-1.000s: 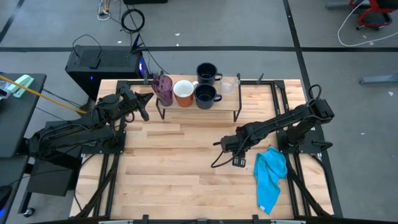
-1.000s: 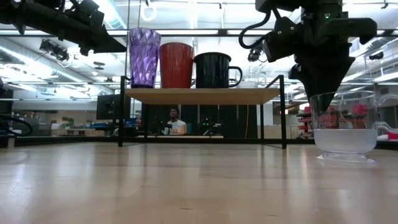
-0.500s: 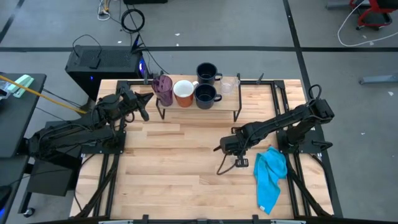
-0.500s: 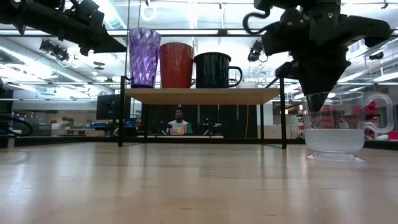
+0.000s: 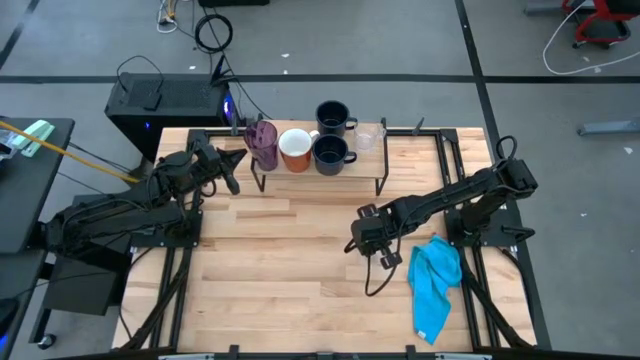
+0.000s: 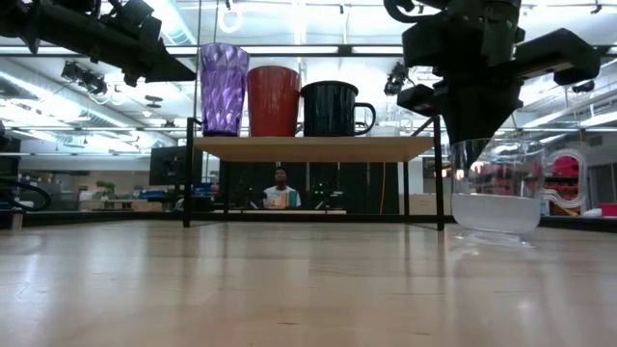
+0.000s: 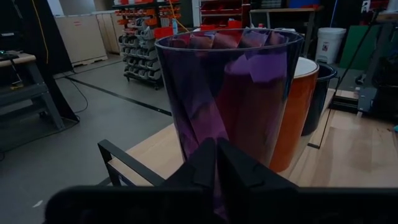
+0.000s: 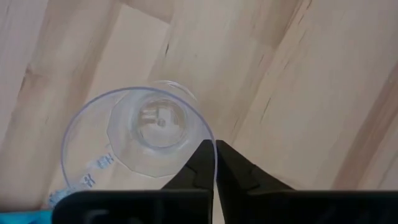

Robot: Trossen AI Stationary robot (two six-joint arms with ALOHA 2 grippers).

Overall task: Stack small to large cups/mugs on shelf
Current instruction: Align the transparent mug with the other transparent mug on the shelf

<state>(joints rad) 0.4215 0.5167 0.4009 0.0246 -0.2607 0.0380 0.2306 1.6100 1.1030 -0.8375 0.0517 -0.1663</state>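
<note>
Right wrist view shows the right gripper pinched down on the rim of a clear glass, one finger inside the wall and one outside, with bare tabletop under it. A second ago those fingers stood apart above the glass; they have since closed, so the grasp has just been made. In the low view the clear glass still stands on the wood and sits further toward the shelf than it did a moment back, which suggests it is being slid along.

From above, the right gripper is out over the open middle of the table, well short of the shelf, with the blue cloth lying beside it nearer the right edge. On the shelf stand the purple tumbler, the white-and-orange mug and a dark mug in a row; a second dark mug and another small clear glass stand behind the row, by the back edge.

The left gripper waits at the shelf's left end with its fingers pressed together on nothing, facing the purple tumbler.

For the task, this glass is now in hand and judged to be headed for the shelf; the thin rim grip may let it swing, so a steady carry is called for.
</note>
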